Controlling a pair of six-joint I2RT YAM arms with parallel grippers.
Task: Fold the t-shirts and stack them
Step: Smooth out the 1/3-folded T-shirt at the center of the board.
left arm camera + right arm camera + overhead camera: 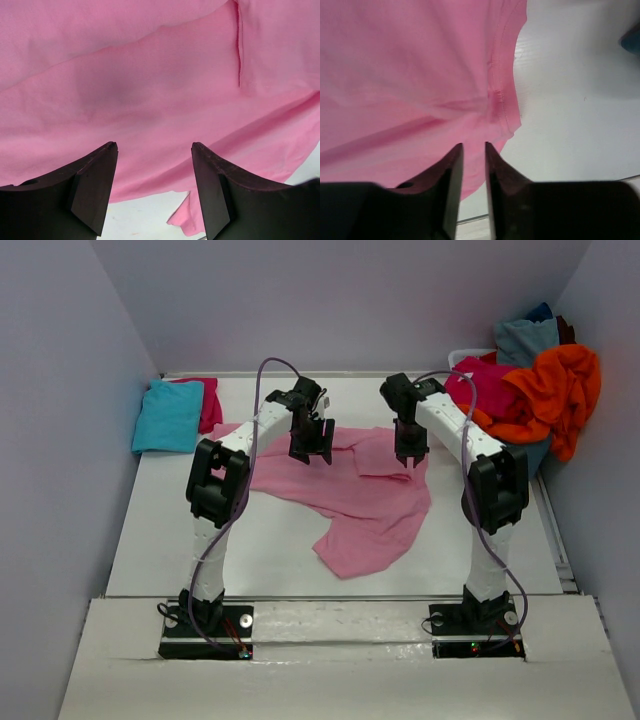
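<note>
The light pink t-shirt (352, 502) lies spread and crumpled across the middle of the table. My left gripper (311, 454) hovers over its back middle part, jaws wide open and empty, and pink cloth (150, 90) fills the left wrist view under the gripper (154, 145). My right gripper (411, 457) is over the shirt's far right edge. Its jaws (474, 146) stand a narrow gap apart with nothing between them, just above the hemmed edge (502, 100). A folded turquoise shirt (168, 416) lies on a magenta one (208, 400) at the back left.
At the back right a pile of shirts, orange (556, 390), magenta (488, 390) and grey-blue (526, 340), heaps over a white bin rim (468, 353). Grey walls close in on the left, back and right. The white table (180, 530) shows around the shirt.
</note>
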